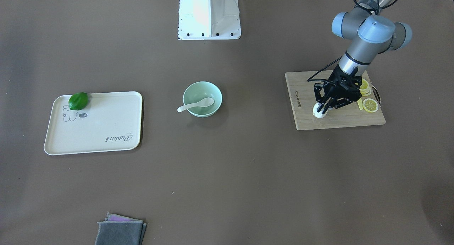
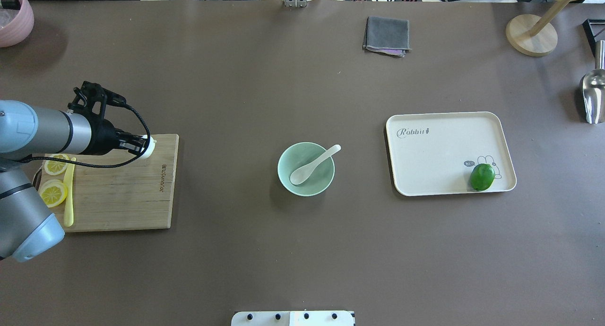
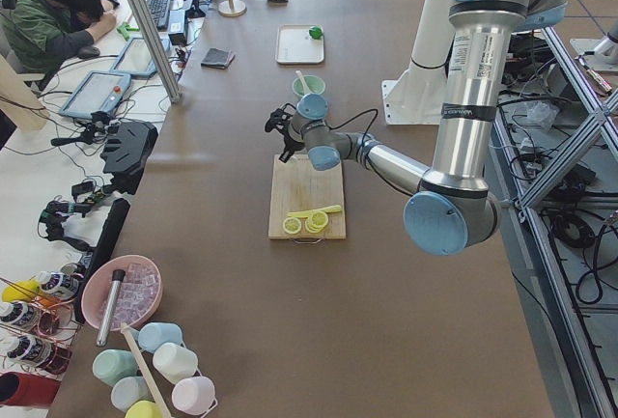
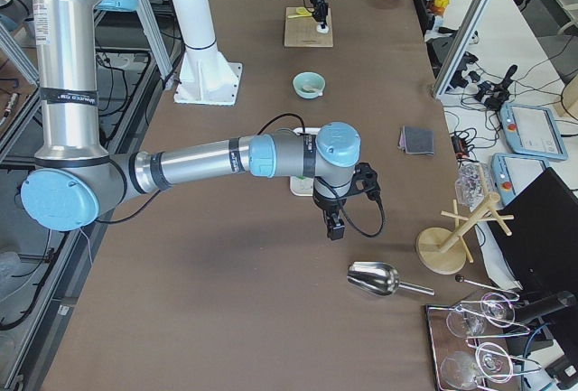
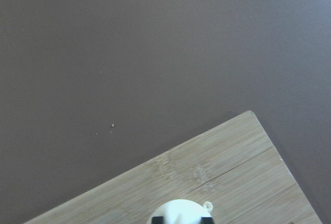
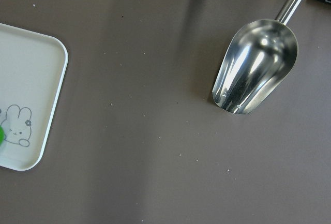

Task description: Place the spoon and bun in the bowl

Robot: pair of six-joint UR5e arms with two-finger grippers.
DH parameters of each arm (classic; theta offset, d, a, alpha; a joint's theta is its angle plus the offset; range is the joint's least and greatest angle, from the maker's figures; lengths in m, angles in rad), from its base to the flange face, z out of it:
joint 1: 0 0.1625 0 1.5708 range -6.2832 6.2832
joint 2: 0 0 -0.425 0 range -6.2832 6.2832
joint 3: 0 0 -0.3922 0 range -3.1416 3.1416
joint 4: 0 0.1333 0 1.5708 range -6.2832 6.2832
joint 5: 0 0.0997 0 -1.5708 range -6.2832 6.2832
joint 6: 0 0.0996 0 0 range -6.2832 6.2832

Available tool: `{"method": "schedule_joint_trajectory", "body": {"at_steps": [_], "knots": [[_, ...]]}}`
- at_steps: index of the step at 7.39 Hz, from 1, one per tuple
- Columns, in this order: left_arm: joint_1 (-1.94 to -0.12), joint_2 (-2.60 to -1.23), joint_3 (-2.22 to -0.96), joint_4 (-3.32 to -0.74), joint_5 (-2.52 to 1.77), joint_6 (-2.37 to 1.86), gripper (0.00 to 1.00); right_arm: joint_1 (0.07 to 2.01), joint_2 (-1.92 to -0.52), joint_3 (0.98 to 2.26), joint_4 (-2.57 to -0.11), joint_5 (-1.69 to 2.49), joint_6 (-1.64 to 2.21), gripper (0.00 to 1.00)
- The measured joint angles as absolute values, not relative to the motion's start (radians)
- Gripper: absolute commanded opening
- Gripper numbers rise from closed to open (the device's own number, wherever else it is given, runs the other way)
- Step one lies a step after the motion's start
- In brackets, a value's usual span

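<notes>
The white spoon [image 1: 197, 104] lies in the mint-green bowl [image 1: 198, 90] at the table's middle, its handle over the rim; both also show in the overhead view, spoon [image 2: 314, 164] and bowl [image 2: 321, 180]. The white bun [image 1: 317, 113] is in the air above the wooden cutting board [image 1: 337, 121]. My left gripper [image 1: 322, 109] holds it, a fingertip against each side of the bun [image 5: 182, 209]. It also shows in the overhead view [image 2: 146, 146]. My right gripper [image 4: 334, 226] shows only in the exterior right view; I cannot tell whether it is open.
Lemon slices [image 2: 53, 193] and a yellow knife [image 2: 69, 193] lie on the board. A cream tray [image 2: 439, 146] holds a green lime [image 2: 482, 176]. A grey cloth [image 2: 387, 35], a metal scoop [image 6: 256, 69] and a wooden stand [image 2: 531, 35] lie further out.
</notes>
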State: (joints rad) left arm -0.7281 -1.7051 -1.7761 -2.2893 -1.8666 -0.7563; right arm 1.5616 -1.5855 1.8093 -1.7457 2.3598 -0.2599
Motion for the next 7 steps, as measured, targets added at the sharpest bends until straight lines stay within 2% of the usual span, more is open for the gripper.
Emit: {"method": "schedule_joint_trajectory", "body": {"at_steps": [3,7], "knots": [[-0.645,-1.886,-1.768,-2.274,-1.836,-0.984,0.0,1.581,-1.617,1.801,-1.747,2.343,-0.257,1.0],[-0.449,-2.174,-1.609,-2.259,-1.615,-1.168,0.0,1.608,-1.637,1.796,-1.749,2.327,-0.236,1.0]]}}
